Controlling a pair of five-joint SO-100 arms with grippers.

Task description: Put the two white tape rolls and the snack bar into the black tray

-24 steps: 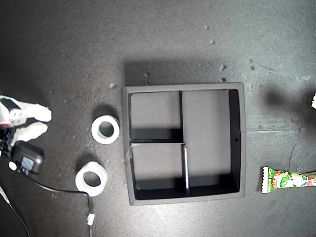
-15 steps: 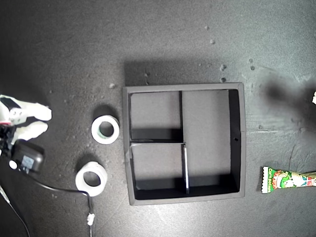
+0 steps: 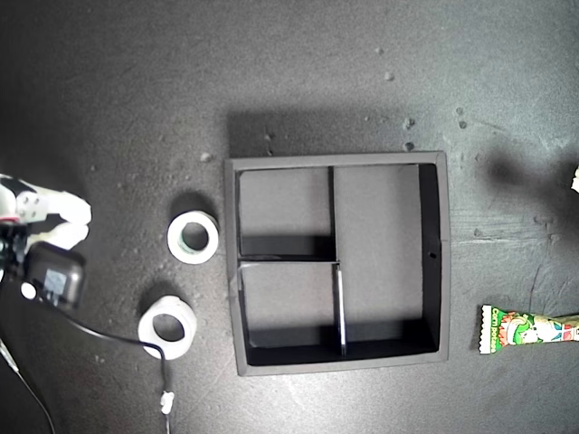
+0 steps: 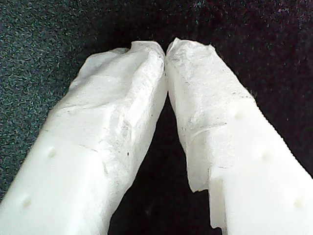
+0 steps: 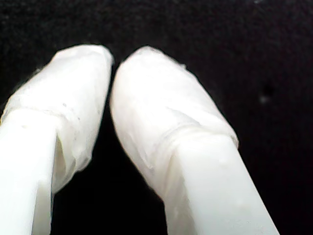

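Note:
The black tray (image 3: 336,159) lies in the middle of the exterior view, with all three compartments bare. Two white tape rolls rest on the dark surface on its left in that view, one (image 3: 193,237) higher and one (image 3: 167,327) lower. Part of the snack bar (image 3: 529,329) shows at the exterior view's right edge, level with the tray's lower part. My first gripper (image 4: 165,49) is shut, tips touching, nothing between them. My second gripper (image 5: 111,61) is shut too, over bare dark surface. An arm's white gripper (image 3: 65,220) sits at the exterior view's left edge, apart from the rolls; which arm it is I cannot tell.
A black camera block (image 3: 56,278) hangs on that arm, and its thin cable (image 3: 109,337) runs along the surface to the lower roll. A small white piece (image 3: 574,181) pokes in at the exterior view's right edge. Pale crumbs dot the surface above the tray.
The arm at the exterior view's left edge has turned slightly; its fingers sit closer together and its camera block has shifted. Rolls, tray and bar have not moved.

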